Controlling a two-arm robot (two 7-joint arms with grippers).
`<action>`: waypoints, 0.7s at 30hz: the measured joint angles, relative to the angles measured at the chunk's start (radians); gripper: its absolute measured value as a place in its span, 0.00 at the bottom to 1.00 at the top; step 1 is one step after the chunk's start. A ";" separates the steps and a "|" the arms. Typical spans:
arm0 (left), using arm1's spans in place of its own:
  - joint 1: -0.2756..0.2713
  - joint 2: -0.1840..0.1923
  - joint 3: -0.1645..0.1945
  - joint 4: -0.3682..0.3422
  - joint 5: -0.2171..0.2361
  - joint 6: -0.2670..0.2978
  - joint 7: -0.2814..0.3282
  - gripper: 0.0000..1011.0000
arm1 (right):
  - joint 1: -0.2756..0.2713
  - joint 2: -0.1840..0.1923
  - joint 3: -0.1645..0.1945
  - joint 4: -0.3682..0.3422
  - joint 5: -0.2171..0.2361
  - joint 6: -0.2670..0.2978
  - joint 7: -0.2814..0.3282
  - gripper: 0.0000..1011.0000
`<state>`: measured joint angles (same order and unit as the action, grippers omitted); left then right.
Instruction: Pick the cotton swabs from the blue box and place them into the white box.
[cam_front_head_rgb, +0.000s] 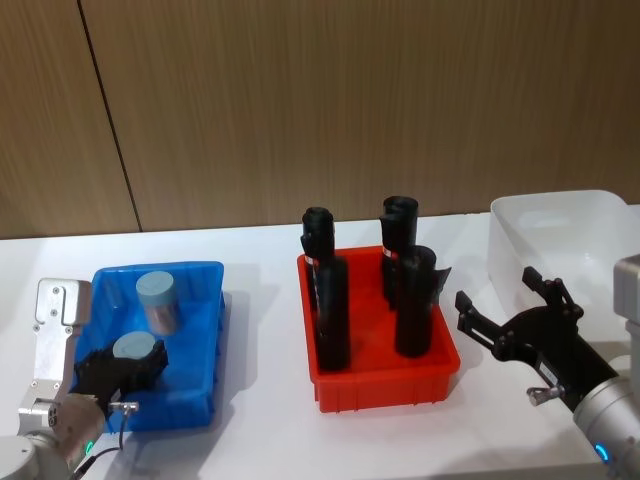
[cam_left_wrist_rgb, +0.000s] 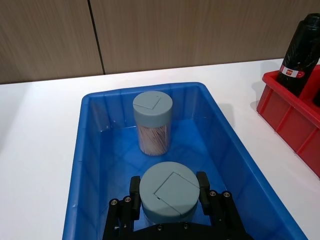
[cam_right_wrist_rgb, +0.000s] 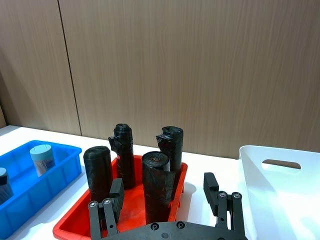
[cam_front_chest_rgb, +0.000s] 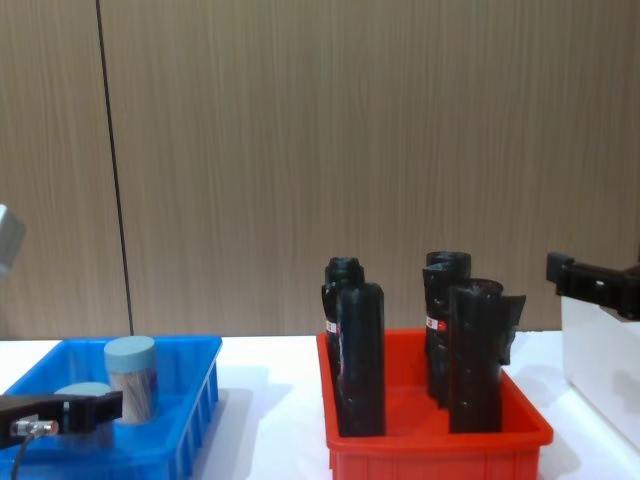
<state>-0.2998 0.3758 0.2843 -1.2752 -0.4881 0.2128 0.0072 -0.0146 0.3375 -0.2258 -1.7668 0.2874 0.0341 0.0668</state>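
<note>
The left gripper (cam_left_wrist_rgb: 169, 186) sits low in the blue box (cam_left_wrist_rgb: 227, 135), at the worktop's (cam_front_head_rgb: 262, 425) front left corner, its fingers (cam_left_wrist_rgb: 202, 181) pressed against opposite sides of the near cotton swabs tub (cam_left_wrist_rgb: 169, 200) at lid height; the far cotton swabs tub (cam_left_wrist_rgb: 152, 122) stands upright just behind it. The right gripper (cam_front_head_rgb: 497, 290) hovers with fingers apart and empty near the front right, between the red bin (cam_front_head_rgb: 385, 385) and the white box (cam_front_head_rgb: 560, 215) at the right edge. The hold appears to be on the lid rather than the clear body, so the lid could pop off or the tub could swing and slip on the lift. The way across passes over the tall black plastic bag rolls, which a low carry would strike, and the waiting right gripper crowds the approach. The rolls carry a red and white band label (cam_left_wrist_rgb: 290, 70), but its writing cannot be read; the lids have a square flap outline on top.
</note>
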 joint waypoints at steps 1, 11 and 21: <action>-0.001 0.000 0.000 0.001 0.003 -0.002 -0.002 0.67 | 0.000 0.000 0.000 0.000 0.000 0.000 0.000 0.99; -0.001 0.001 -0.001 -0.020 0.031 -0.030 -0.016 0.66 | 0.000 0.000 0.000 0.000 0.000 0.000 0.000 0.99; 0.009 0.017 -0.010 -0.126 0.054 -0.026 -0.036 0.66 | 0.000 0.000 0.000 0.000 0.000 0.000 0.000 0.99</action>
<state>-0.2912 0.3923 0.2743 -1.4010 -0.4341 0.1871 -0.0286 -0.0146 0.3375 -0.2258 -1.7668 0.2874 0.0341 0.0668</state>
